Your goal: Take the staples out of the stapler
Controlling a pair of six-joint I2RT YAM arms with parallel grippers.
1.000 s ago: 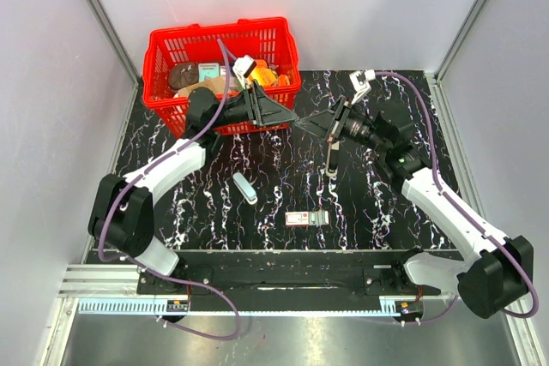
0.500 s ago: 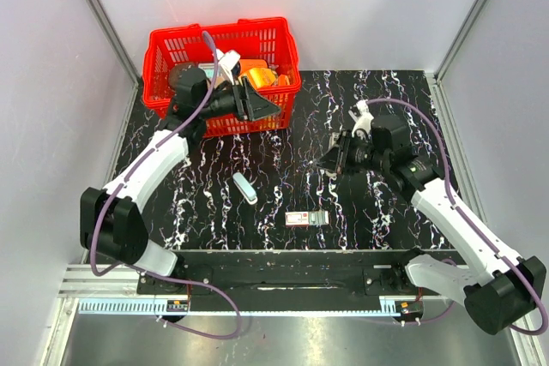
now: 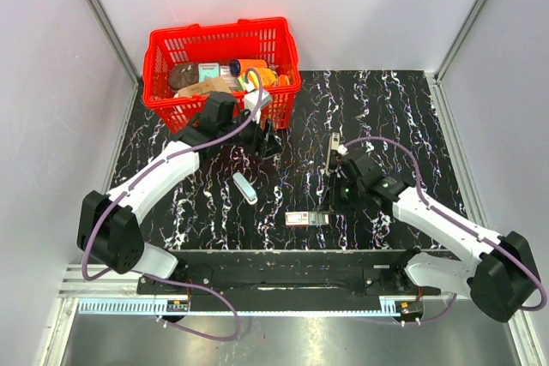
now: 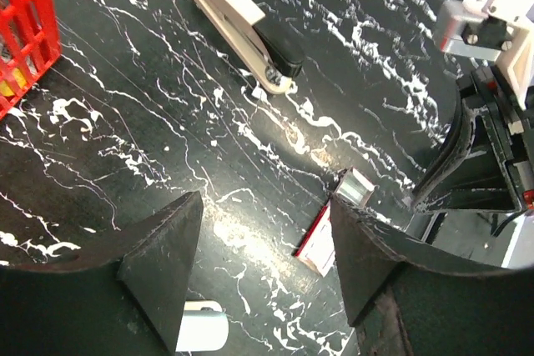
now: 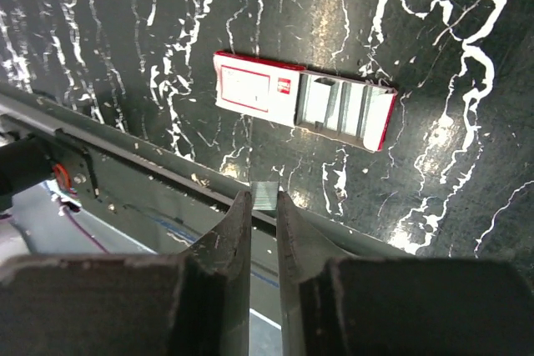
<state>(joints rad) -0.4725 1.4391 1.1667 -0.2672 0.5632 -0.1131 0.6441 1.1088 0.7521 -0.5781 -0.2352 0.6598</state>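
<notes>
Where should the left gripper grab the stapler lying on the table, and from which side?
Grip the stapler across its narrow width near mid-length, coming straight down from above. It lies on the table as a long slim bar with both long sides free, so the open left gripper can straddle them. The right gripper is shut on a small grey strip.

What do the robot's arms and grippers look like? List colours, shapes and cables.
Both the left arm and the right arm have white shells between black joints, and a purple cable loops loosely along each. The left gripper and the right gripper are matte black, with broad wedge-shaped fingers tapering to the tips.
</notes>
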